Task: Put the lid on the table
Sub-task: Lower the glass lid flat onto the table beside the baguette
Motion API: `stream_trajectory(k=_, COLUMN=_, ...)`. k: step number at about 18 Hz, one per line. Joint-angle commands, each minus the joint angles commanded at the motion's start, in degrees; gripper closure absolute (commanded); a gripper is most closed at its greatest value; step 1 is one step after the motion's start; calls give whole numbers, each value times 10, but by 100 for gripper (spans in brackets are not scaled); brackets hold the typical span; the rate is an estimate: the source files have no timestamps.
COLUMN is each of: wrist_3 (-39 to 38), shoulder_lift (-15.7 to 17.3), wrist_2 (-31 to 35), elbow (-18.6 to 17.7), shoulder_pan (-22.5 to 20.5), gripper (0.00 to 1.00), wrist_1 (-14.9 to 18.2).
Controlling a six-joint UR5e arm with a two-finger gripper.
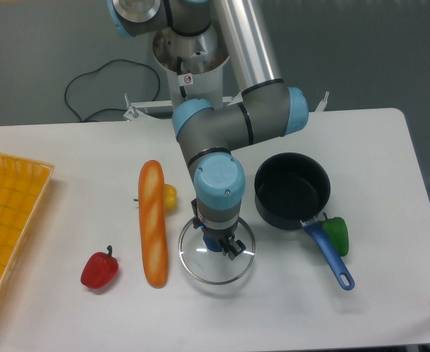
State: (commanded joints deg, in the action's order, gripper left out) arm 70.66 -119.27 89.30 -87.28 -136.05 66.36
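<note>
White bench (68, 154): tool (220, 244) pinches lid (216, 265) knob; knob mostly hidden, lid held level above bench.

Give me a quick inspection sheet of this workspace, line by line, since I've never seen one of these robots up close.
Surface: white table, plain top, rounded corners.
Job's things: glass lid with silver rim, off the saucepan, low over the table beside the baguette.
Clutter: baguette; yellow item behind it; red pepper; green pepper; dark saucepan with blue handle; yellow mesh tray at the left edge.
Grippers: gripper shut on the lid's blue knob.
Cables: black cable looped behind the table.
Surroundings: grey floor; robot base at the far edge.
</note>
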Motion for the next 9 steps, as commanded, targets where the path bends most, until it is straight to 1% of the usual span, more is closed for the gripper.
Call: stream_trajectory(k=9, wrist_3=1, shoulder_lift=-7, wrist_2=1, elbow=-1, shoulder_pan=1, gripper=41, wrist_1=0)
